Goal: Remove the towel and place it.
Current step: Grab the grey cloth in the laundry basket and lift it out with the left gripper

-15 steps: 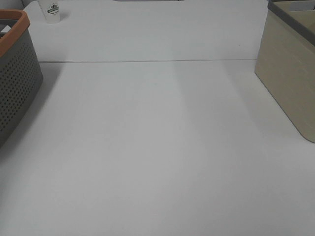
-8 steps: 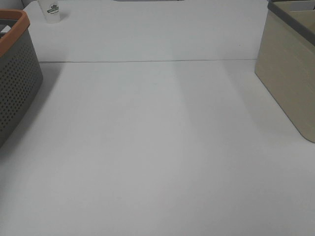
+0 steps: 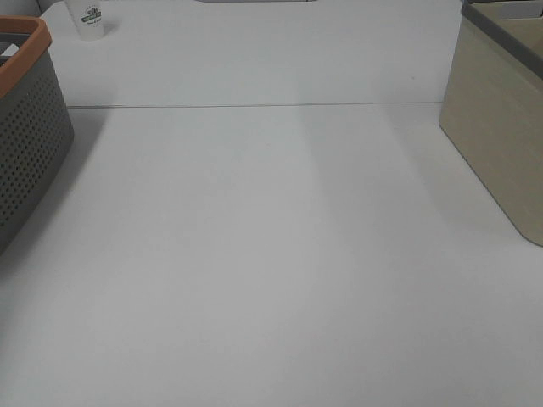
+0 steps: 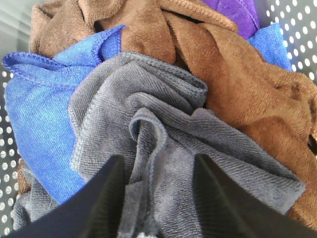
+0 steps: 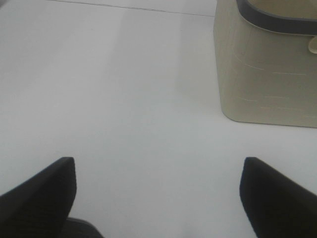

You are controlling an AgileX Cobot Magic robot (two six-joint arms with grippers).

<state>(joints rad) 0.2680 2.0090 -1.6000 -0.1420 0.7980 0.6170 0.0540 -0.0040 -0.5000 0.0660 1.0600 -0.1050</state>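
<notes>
Exterior high view: nothing is seen to have changed over the last second. The white bench [image 3: 271, 254] lies bare between the perforated grey basket [image 3: 34, 144] and the beige bin [image 3: 501, 144]. A paper cup [image 3: 89, 19] stands at the far edge, and no arm is shown, so the lift-out is judged not yet begun.

Left wrist view: the towel [image 4: 163, 104] is found crumpled inside the basket, among a blue cloth [image 4: 39, 109] and a brown cloth [image 4: 237, 79]. A raised fold is straddled by the left claw [image 4: 158, 161], but whether it is pinched cannot be told.

Right wrist view: the right claw [image 5: 158, 166] is spread wide and empty over bare bench near the bin.
</notes>
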